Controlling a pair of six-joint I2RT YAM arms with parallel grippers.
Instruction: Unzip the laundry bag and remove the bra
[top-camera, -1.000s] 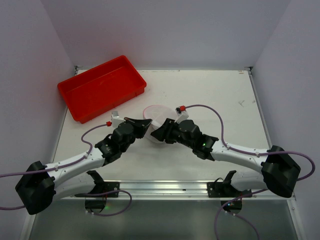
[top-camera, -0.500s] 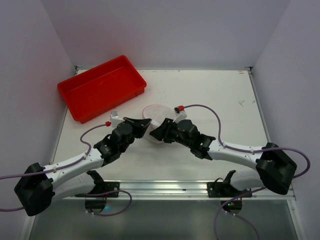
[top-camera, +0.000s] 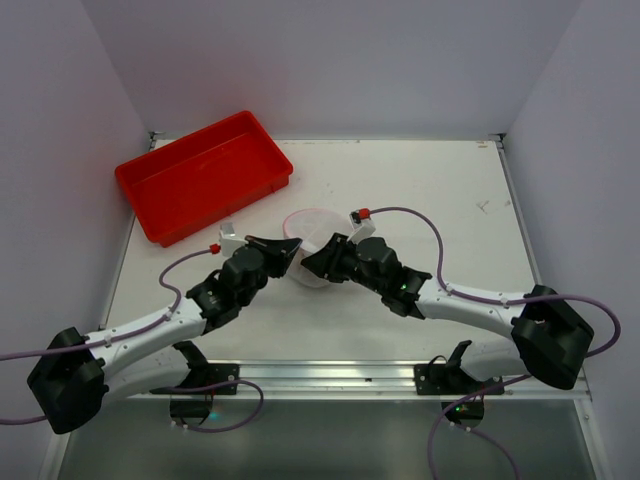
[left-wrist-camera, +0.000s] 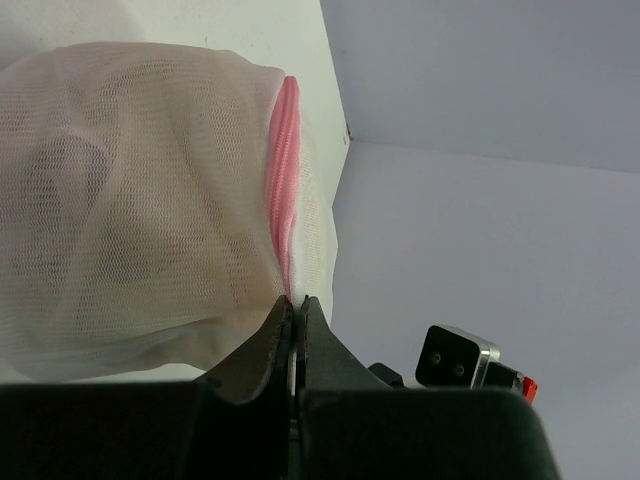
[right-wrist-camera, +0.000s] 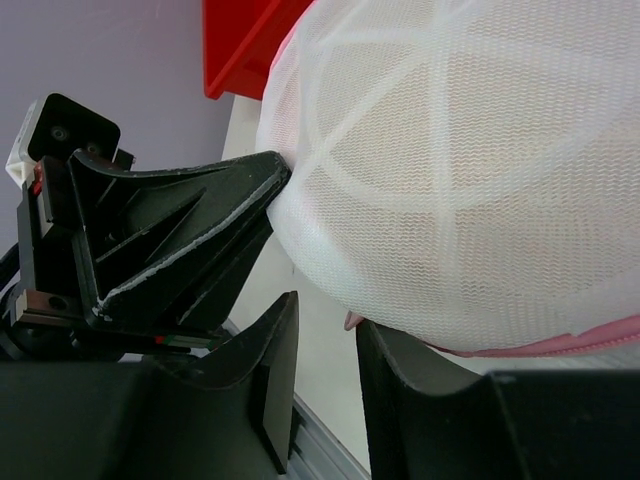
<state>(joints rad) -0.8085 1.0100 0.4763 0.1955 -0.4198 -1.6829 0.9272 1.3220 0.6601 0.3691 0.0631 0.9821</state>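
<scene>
The laundry bag (top-camera: 314, 224), a round white mesh pouch with a pink zipper rim (left-wrist-camera: 281, 190), lies mid-table between both grippers. My left gripper (top-camera: 297, 246) is shut on the bag's edge at the zipper rim; in the left wrist view its jaws (left-wrist-camera: 294, 300) pinch the mesh. My right gripper (top-camera: 306, 267) is open at the bag's near side. In the right wrist view (right-wrist-camera: 325, 312) a small pink zipper tab (right-wrist-camera: 352, 320) sits at the tip of one finger, not pinched. The bra shows only as a dim beige shape (left-wrist-camera: 80, 200) through the mesh.
A red plastic tray (top-camera: 205, 175) stands at the back left, and its corner shows in the right wrist view (right-wrist-camera: 240, 40). The two grippers are close together, fingertips nearly touching. Side walls close in the table on the left, right and back.
My right gripper has edged slightly toward the bag. The left gripper keeps its hold and has barely moved.
</scene>
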